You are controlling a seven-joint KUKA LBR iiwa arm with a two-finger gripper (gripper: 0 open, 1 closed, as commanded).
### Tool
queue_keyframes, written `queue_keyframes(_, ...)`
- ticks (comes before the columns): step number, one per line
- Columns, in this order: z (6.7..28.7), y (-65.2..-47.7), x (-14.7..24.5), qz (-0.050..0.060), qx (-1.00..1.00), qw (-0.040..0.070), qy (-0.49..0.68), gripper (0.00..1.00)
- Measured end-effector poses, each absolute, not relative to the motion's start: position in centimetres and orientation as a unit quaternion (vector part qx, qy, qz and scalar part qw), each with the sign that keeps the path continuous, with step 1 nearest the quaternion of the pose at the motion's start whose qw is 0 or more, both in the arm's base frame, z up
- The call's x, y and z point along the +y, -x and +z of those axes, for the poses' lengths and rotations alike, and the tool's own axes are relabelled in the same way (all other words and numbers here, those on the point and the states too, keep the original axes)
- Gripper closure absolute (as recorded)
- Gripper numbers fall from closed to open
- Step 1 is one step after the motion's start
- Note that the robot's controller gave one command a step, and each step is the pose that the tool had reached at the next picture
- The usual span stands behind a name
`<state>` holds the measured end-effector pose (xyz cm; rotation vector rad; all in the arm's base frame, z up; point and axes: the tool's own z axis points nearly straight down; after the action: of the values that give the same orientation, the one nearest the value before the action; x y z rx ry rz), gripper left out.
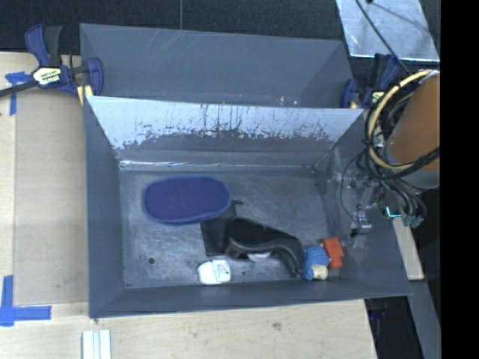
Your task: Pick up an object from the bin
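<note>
My gripper (361, 217) hangs at the right side of the bin, over the sloping right wall. Just below and left of it lies a small orange-red block (334, 251), with a small blue piece with a pale end (316, 262) touching it. A black curved thing (258, 241) stretches left from them along the bin floor. Nothing shows in my gripper.
A blue oval pad (185, 199) lies at the left of the floor. A small white thing (215, 271) sits near the front wall. The arm with its orange cover and cables stands at the right rim.
</note>
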<state>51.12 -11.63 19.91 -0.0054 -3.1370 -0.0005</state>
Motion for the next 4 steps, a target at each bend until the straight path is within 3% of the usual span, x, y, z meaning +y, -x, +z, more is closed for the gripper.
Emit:
queue_keyframes(1, 6.8, -50.0, -9.7, -0.001, -0.998, 0.005, -0.063, 0.00)
queue_keyframes(2, 7.0, -50.1, -3.8, 0.000, -1.000, 0.001, 0.017, 0.00)
queue_keyframes(3, 7.0, -50.0, -4.0, 0.001, -1.000, 0.002, 0.018, 1.00)
queue_keyframes(4, 23.5, -49.2, -5.2, 0.001, -1.000, -0.006, -0.010, 1.00)
